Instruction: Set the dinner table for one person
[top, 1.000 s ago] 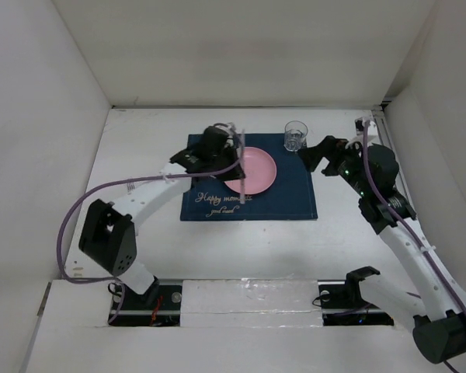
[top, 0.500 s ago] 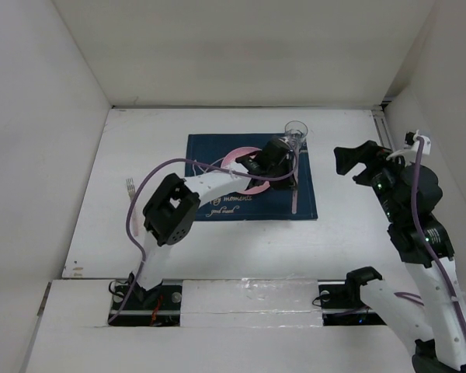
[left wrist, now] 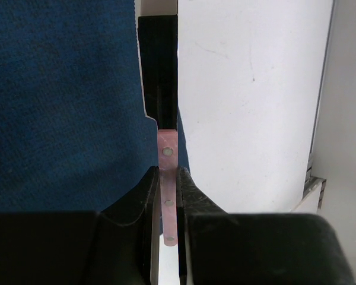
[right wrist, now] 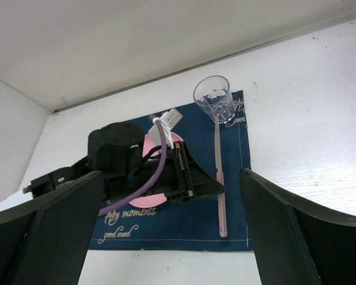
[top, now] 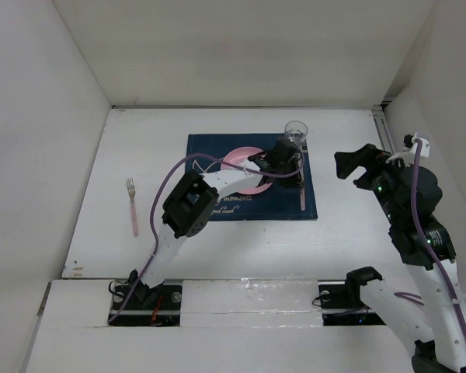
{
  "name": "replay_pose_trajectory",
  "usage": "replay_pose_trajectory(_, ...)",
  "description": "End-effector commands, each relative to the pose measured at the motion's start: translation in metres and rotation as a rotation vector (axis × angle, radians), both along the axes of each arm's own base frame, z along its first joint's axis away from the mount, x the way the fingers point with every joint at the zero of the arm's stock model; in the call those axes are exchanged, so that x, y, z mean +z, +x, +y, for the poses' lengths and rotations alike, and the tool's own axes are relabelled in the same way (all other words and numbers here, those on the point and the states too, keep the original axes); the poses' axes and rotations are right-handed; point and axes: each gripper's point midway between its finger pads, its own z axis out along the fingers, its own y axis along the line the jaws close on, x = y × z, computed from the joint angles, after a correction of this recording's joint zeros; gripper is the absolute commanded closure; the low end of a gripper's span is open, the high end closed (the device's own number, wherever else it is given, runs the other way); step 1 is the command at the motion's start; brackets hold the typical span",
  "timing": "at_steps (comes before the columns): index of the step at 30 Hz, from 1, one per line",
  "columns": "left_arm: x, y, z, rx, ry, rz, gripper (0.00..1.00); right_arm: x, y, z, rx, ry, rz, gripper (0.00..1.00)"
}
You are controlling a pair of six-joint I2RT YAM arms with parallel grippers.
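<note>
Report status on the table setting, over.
Left gripper shut on knife, at right edge of placemat. Right gripper open, hovering to the right. Fork on dinner table, off the placemat. Glass close to knife tip.

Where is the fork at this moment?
In the top view, the fork lies on the bare table, on the left side, well left of the placemat and apart from it.

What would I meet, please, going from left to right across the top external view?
fork → pink plate → knife → right gripper. I left out the glass and the left gripper, since they overlap the knife and the plate in that direction.
</note>
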Motion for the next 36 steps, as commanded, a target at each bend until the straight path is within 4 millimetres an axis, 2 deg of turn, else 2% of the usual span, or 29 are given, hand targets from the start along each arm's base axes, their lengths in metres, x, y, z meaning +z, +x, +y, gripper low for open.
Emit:
replay_pose_trajectory(1, 0.019, 0.011, -0.010, 0.036, -0.046, -0.012, 1.00, 0.014, -0.005, -0.003, -0.001, -0.008, -0.042, 0.00)
replay_pose_trajectory(4, 0.011, 0.016, -0.015, 0.042, -0.042, 0.000, 1.00, 0.014, -0.005, -0.001, 0.008, -0.007, -0.042, 0.00)
replay_pose_trajectory(5, 0.002, 0.015, -0.015, 0.042, -0.025, 0.014, 1.00, 0.014, -0.005, -0.001, 0.008, -0.007, -0.042, 0.00)
replay_pose_trajectory(7, 0.004, 0.017, -0.017, 0.042, -0.025, 0.014, 1.00, 0.010, -0.004, -0.001, 0.008, -0.010, -0.033, 0.00)
replay_pose_trajectory(12, -0.017, 0.018, -0.018, 0.049, -0.001, 0.042, 1.00, 0.005, -0.003, -0.001, 0.009, -0.021, -0.025, 0.00)
replay_pose_trajectory(14, -0.013, 0.018, -0.020, 0.042, -0.012, 0.041, 1.00, 0.005, -0.003, -0.001, 0.009, -0.021, -0.025, 0.00)
replay_pose_trajectory(18, -0.026, 0.016, -0.019, 0.049, 0.007, 0.066, 1.00, 0.001, -0.002, -0.003, 0.000, -0.023, -0.016, 0.00)
replay_pose_trajectory(28, -0.030, 0.014, -0.016, 0.091, 0.002, 0.102, 1.00, -0.001, -0.001, -0.002, 0.010, -0.031, -0.017, 0.00)
replay_pose_trajectory(29, -0.025, 0.014, -0.016, 0.091, -0.005, 0.096, 1.00, -0.001, -0.001, -0.002, 0.010, -0.031, -0.017, 0.00)
replay_pose_trajectory(36, -0.023, 0.012, -0.018, 0.071, -0.016, 0.094, 1.00, -0.001, -0.001, -0.004, 0.001, -0.031, -0.017, 0.00)
